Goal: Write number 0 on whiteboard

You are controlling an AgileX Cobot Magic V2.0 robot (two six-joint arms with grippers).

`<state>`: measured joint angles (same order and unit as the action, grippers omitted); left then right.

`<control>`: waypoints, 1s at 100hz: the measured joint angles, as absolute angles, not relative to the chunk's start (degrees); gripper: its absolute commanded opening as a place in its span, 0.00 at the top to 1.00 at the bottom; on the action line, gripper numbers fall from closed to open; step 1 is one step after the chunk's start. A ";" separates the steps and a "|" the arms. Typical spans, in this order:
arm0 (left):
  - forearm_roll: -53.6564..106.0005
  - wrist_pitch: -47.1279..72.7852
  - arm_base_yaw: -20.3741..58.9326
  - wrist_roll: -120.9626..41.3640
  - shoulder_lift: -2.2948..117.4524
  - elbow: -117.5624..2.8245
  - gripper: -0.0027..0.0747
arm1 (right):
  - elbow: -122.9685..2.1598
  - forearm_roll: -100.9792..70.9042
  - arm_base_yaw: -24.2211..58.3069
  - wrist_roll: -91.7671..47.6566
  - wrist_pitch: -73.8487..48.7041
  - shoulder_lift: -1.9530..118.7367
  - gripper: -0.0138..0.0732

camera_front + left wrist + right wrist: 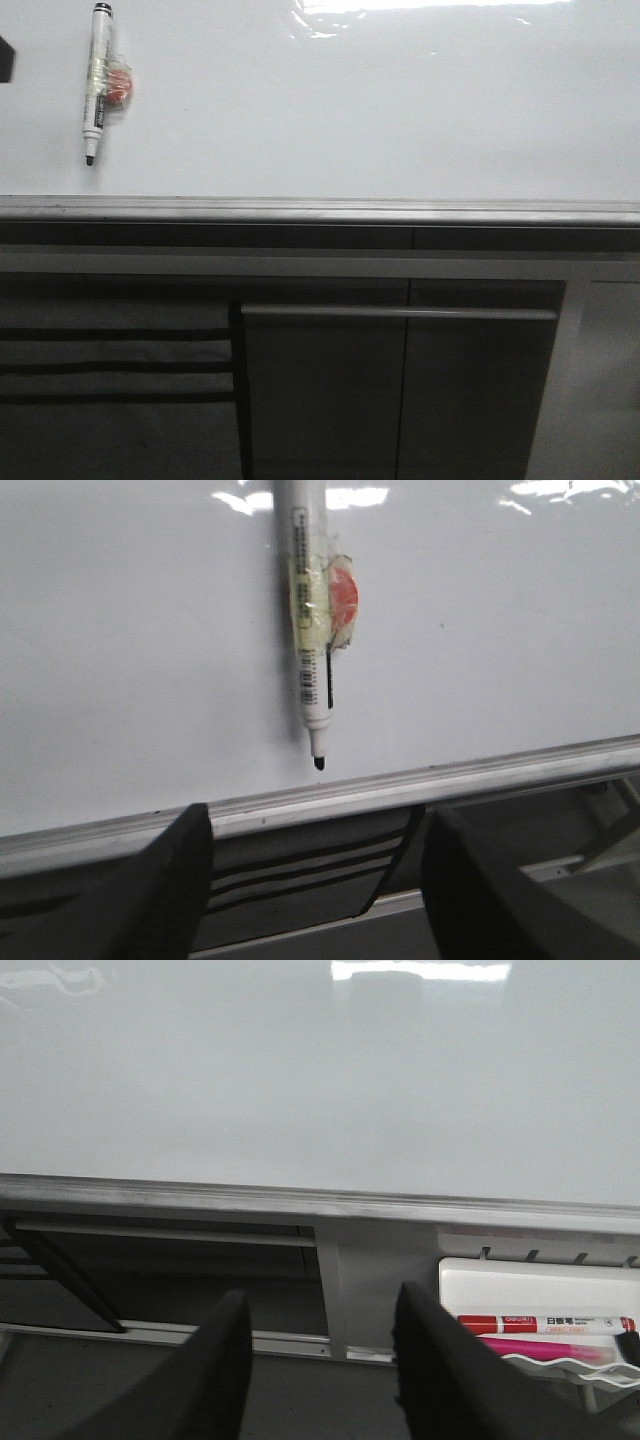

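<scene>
The whiteboard (380, 110) is a glossy white board with a grey metal edge (320, 210). It also shows in the left wrist view (120, 660) and the right wrist view (300, 1080). No number 0 shows on it. A white marker (97, 80) with a black tip pointing down and a red-and-yellow taped lump lies on the board at the far left. In the left wrist view the marker (312, 630) is just beyond my left gripper (315, 830), which is open and empty. My right gripper (320, 1315) is open and empty, above the board's edge.
Dark grey cabinet fronts with a long metal handle (400, 313) stand below the board. A white tray (540, 1305) with a red marker (545, 1324) and a pink one sits below the board's edge. A dark object (6, 60) is at the board's left edge.
</scene>
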<state>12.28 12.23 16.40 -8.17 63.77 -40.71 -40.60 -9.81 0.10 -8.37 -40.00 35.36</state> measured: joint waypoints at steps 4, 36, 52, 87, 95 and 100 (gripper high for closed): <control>12.08 11.98 16.61 -8.29 66.06 -42.06 0.42 | -40.60 -9.81 0.10 -8.37 -40.00 35.36 0.50; 10.40 11.04 16.61 -8.39 82.15 -52.36 0.42 | -40.60 -9.90 0.10 -8.37 -39.97 35.36 0.50; 9.75 11.37 16.61 -8.36 86.21 -55.91 0.53 | -40.60 -9.90 0.10 -8.37 -39.97 35.36 0.50; 5.89 12.73 16.61 -8.50 87.37 -56.86 0.99 | -40.60 -9.90 0.10 -8.46 -39.87 35.36 0.50; 4.54 13.03 16.61 -8.50 87.37 -56.86 0.99 | -40.60 -9.90 0.10 -8.46 -39.87 35.36 0.50; 3.56 13.61 16.61 -8.50 87.37 -56.86 0.99 | -40.60 -9.90 0.10 -8.46 -39.77 35.36 0.50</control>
